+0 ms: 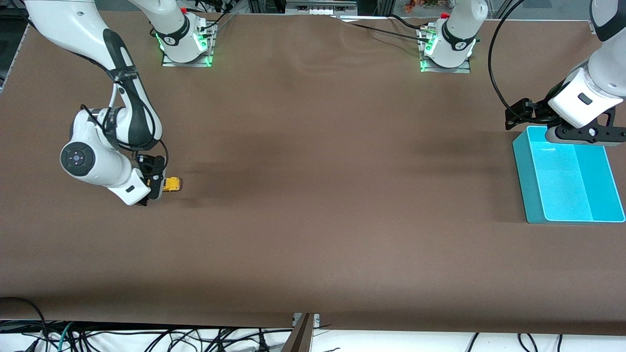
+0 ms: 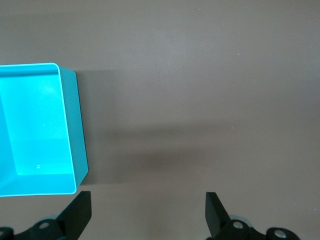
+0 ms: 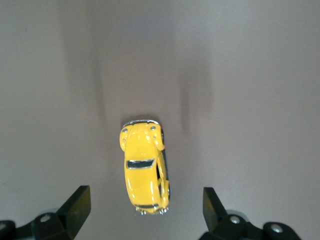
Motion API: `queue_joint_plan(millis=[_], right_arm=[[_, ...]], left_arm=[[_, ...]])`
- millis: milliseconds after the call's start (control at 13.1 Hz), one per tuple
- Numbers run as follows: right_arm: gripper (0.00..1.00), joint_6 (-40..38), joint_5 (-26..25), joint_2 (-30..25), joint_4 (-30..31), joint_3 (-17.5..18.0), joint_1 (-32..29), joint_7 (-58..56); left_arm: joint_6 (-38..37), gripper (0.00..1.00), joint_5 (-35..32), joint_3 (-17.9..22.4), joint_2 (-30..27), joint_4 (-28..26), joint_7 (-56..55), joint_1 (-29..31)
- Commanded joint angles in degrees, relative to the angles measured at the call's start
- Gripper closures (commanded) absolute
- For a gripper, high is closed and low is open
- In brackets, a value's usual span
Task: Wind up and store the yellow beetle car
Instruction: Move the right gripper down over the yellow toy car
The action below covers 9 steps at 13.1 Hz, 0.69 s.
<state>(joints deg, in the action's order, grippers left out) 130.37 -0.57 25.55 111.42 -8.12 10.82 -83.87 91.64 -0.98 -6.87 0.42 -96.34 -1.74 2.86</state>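
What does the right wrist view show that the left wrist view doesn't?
Only the right wrist view shows the yellow beetle car, standing on its wheels between the right hand's open fingers, not gripped. Only the left wrist view shows the turquoise tray, empty where visible, beside the open left hand. Both show bare brown table and an open, empty hand.

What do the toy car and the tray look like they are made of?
Toy car: glossy yellow paint with soft highlights and bright chrome-like bumpers; probably painted metal or hard plastic, the look leaves it open.
Tray: turquoise, smooth and slightly shiny, one even colour, thin walls with rounded corners; looks like moulded plastic.
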Motion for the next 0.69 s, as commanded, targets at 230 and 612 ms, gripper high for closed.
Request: queue_joint_plan(millis=[230, 612], right_arm=[[0.01, 14.5, 0.1, -3.3, 12.4, -0.1, -1.4, -6.3], [0.29, 19.5, 0.1, -3.3, 15.1, -0.1, -1.4, -8.0]], left_arm=[[-0.7, 0.00, -0.3, -0.6, -0.7, 0.2, 0.6, 0.7], [-0.7, 0.00, -0.3, -0.6, -0.7, 0.2, 0.6, 0.7]])
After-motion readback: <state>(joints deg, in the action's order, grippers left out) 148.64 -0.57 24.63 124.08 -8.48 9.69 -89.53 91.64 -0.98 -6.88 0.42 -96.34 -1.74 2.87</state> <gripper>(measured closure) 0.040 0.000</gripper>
